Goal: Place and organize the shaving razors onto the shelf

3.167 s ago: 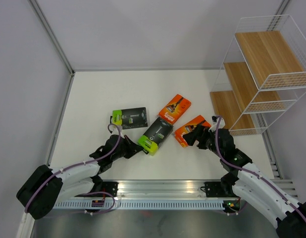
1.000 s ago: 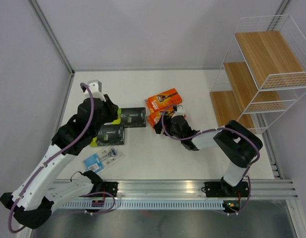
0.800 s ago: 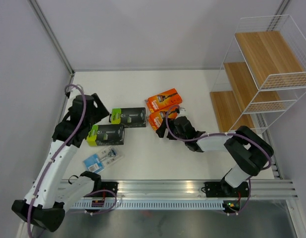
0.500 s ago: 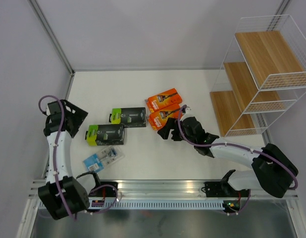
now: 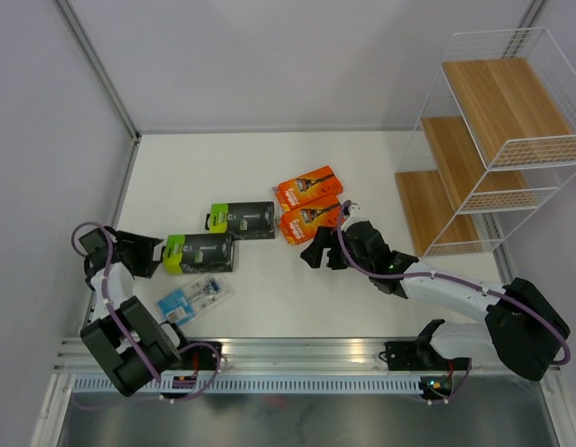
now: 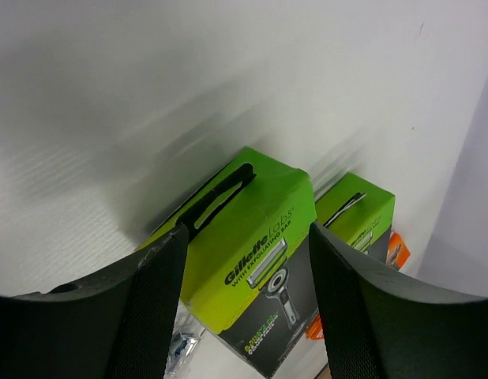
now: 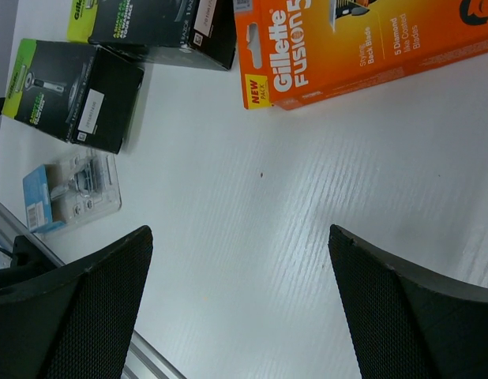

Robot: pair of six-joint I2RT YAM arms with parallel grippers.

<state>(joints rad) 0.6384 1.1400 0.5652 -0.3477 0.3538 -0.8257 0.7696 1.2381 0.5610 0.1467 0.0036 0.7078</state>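
Left gripper [image 6: 245,233] part open at the lower-left green-ended pack [image 5: 202,252], right gripper [image 7: 240,237] wide below the centre orange pack [image 7: 362,43], both empty, probably lining up picks for the shelf [image 5: 498,107].

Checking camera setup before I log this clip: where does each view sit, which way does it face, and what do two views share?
Top external: above, behind the bases, looking down on the table, shelf; both arms show.
Left wrist: low, facing a green-ended pack between the left fingers.
Right wrist: looking down at an orange pack; right fingers show.
Shared: the blister pack in top and right wrist.
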